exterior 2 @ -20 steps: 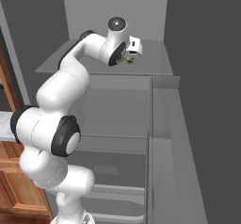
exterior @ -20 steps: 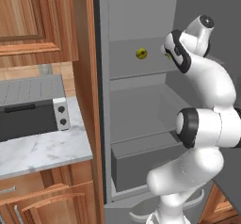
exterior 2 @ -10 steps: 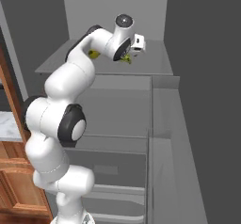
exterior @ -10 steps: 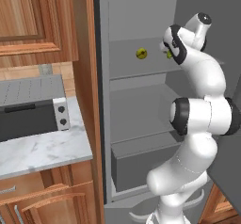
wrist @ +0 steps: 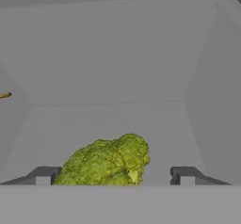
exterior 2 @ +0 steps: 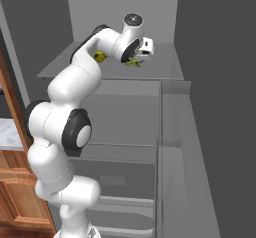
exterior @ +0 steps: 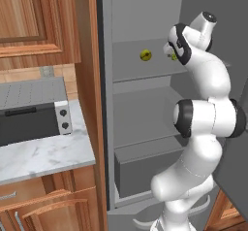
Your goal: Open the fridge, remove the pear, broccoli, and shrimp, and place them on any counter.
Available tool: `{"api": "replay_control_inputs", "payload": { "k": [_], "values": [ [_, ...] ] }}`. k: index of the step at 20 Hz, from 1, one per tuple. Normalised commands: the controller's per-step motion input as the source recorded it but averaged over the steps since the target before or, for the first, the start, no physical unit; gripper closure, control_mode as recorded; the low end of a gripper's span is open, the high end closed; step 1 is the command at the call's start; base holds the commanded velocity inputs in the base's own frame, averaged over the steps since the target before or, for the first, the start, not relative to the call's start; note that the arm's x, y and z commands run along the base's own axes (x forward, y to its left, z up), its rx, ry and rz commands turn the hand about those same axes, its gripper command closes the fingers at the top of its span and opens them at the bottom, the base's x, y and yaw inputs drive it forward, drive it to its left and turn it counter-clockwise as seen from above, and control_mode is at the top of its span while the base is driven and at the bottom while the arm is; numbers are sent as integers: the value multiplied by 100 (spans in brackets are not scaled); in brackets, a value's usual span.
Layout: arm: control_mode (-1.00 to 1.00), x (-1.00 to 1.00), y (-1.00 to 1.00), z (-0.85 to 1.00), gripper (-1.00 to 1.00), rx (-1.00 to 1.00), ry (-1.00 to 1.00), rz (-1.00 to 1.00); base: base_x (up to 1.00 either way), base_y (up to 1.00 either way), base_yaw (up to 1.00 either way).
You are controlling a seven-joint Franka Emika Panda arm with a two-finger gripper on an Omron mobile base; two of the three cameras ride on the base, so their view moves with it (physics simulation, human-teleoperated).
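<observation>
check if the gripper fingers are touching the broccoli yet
Cannot tell. In the hand view the broccoli sits between the fingertips, hard against the left one and clear of the right, but no plain contact shows.

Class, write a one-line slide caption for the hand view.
Open gripper reaches into the fridge, the broccoli sitting on the shelf between its fingertips.

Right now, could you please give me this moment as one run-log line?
fridge: open | gripper: open, straddling broccoli on upper shelf | pear: on same shelf
</observation>
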Motion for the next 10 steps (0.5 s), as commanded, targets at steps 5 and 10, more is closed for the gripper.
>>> {"api": "replay_control_inputs", "payload": {
  "k": [5, 10],
  "values": [
    [-100, 0, 0, -35, 100, 0, 5, 0, 0, 0, 0],
    [-100, -5, 0, 0, 100, 0, -1, 0, 0, 0, 0]
  ]
}}
